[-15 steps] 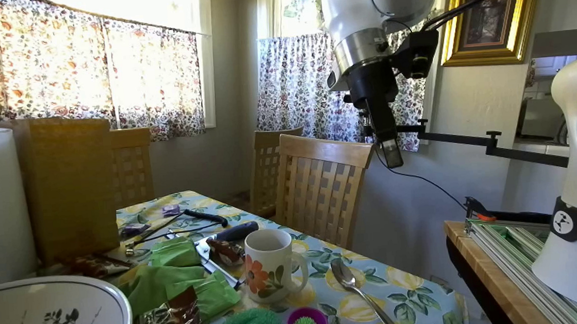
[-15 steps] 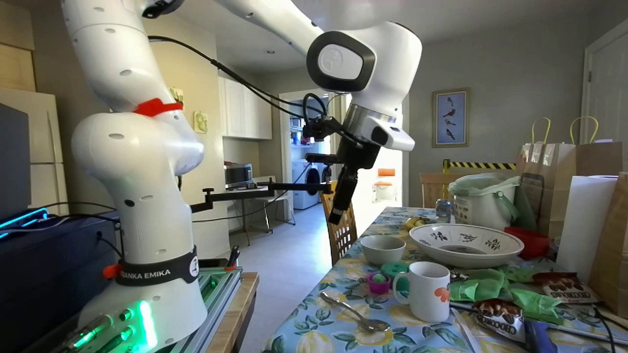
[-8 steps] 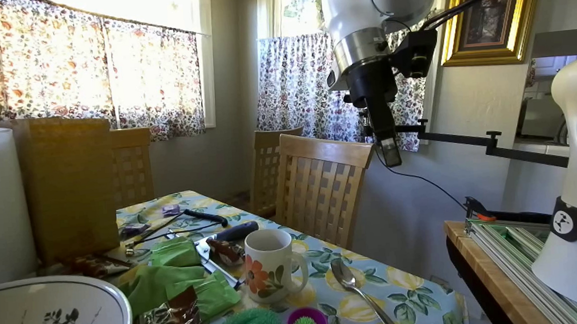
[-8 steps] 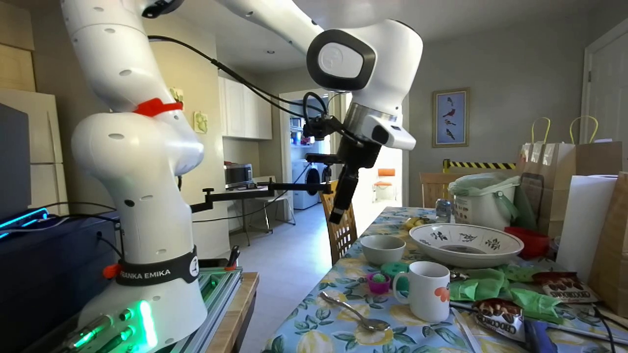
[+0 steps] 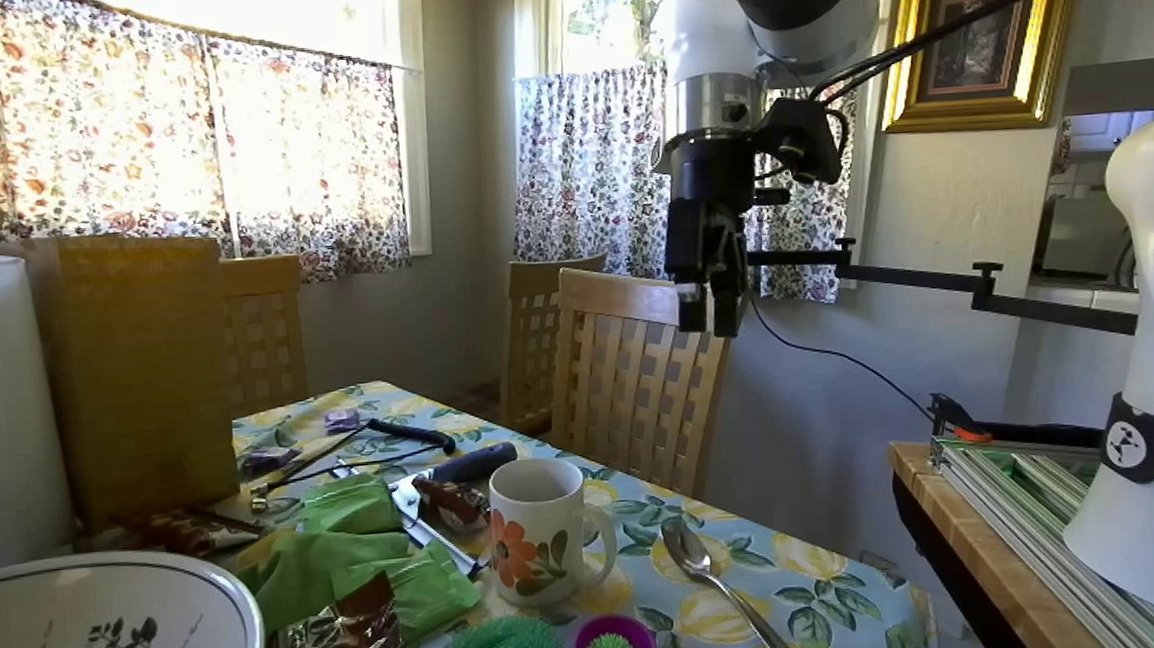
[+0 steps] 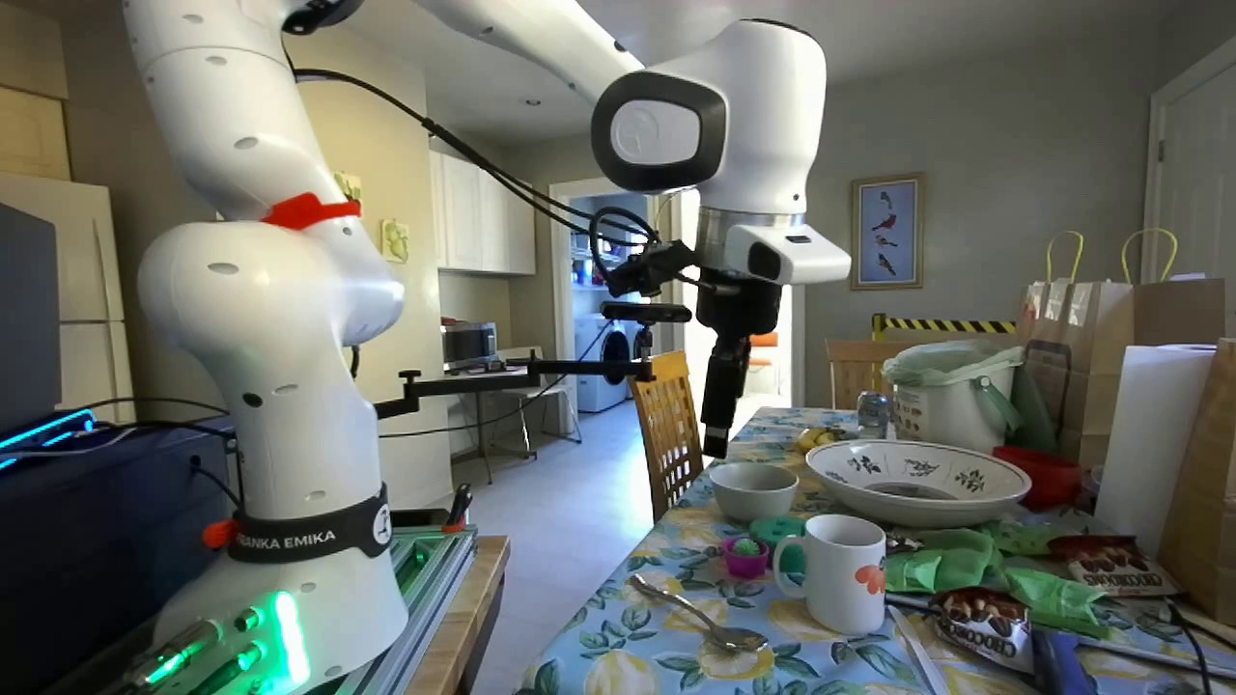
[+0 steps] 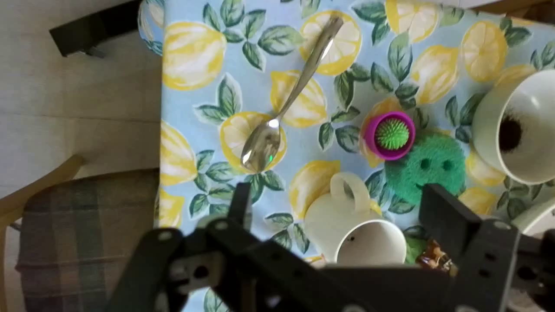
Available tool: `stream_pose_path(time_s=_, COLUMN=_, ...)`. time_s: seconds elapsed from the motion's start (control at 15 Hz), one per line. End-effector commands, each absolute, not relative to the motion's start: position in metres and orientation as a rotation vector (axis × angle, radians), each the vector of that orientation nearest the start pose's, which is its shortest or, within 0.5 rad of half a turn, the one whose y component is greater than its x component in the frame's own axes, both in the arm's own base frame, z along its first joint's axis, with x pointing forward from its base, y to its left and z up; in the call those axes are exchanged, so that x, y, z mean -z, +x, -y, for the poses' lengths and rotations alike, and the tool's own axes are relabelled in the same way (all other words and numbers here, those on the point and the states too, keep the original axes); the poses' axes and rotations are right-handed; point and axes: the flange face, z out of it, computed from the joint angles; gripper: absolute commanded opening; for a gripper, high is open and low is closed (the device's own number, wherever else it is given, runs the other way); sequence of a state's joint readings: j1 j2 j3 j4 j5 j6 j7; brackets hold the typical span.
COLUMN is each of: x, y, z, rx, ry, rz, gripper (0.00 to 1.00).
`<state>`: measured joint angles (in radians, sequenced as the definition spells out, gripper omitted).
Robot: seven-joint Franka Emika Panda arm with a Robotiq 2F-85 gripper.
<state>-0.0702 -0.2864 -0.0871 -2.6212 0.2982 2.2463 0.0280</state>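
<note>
Empty robot gripper, spread wide, hangs well above a lemon-print tablecloth — between its fingers in the wrist view, a floral mug stands upright near a metal spoon and a magenta cup cradling a spiky green ball (presumably so it cannot roll).

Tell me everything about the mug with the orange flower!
The mug is white and shiny, maybe ceramic, with one loop handle, an orange flower and green leaves. It stands upright on the lemon-patterned tablecloth, with tiny dark specks inside. Green packets lie close by; I can't tell if they touch it.
</note>
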Motion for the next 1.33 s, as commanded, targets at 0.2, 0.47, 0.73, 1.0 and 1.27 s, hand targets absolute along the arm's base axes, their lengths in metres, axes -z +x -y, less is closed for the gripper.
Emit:
stream_pose_path(time_s=0.2, x=-0.317, y=0.368, z=0.045, rx=-0.016, ry=-2.847, rz=-0.88, gripper=1.0)
stream_pose_path(time_s=0.47, x=-0.314, y=0.373, z=0.032, rx=-0.054, ry=-2.803, rz=-1.041, gripper=1.0)
stream_pose_path(time_s=0.73, x=-0.313, y=0.373, z=0.019, rx=-0.101, ry=-2.754, rz=-1.106, gripper=1.0)
stream_pose_path(time_s=1.0, x=-0.306, y=0.373, z=0.018, rx=-0.127, ry=-2.711, rz=-1.146, gripper=1.0)
stream_pose_path(time_s=1.27, x=-0.304, y=0.374, z=0.02, rx=-0.124, ry=-2.699, rz=-1.17, gripper=1.0)
